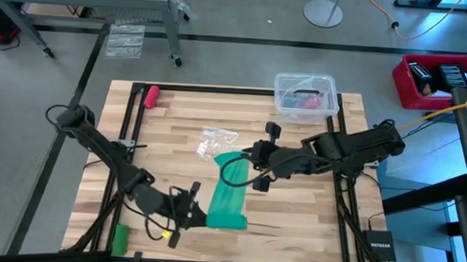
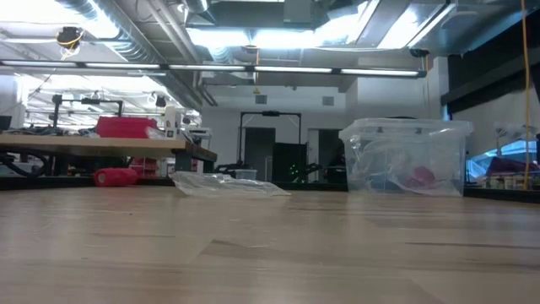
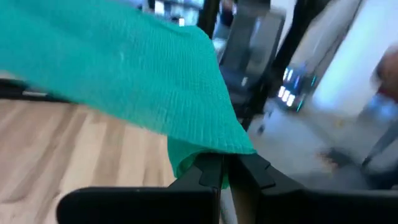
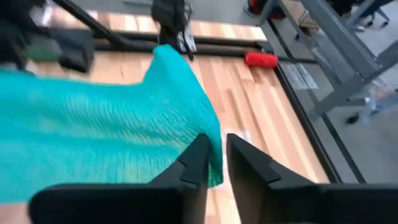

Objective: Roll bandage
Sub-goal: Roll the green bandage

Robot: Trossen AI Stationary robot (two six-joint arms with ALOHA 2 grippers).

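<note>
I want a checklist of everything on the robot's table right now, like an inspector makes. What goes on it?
Surface: wooden plank table, bare wood near the front edge.
Job's things: teal bandage, a strip partly rolled at the left claw's end, stretched between the two claws.
Clutter: clear plastic box at the back, red roll at the back left corner, crumpled clear wrapper mid-table, small bright green roll at the front left.
Grippers: left claw shut on the bandage's near end; right claw at its far end, fingers slightly apart with cloth beside them.
Cables: black loop over the bandage by the right claw.
Surroundings: red crate on the floor, metal frame legs behind.
</note>
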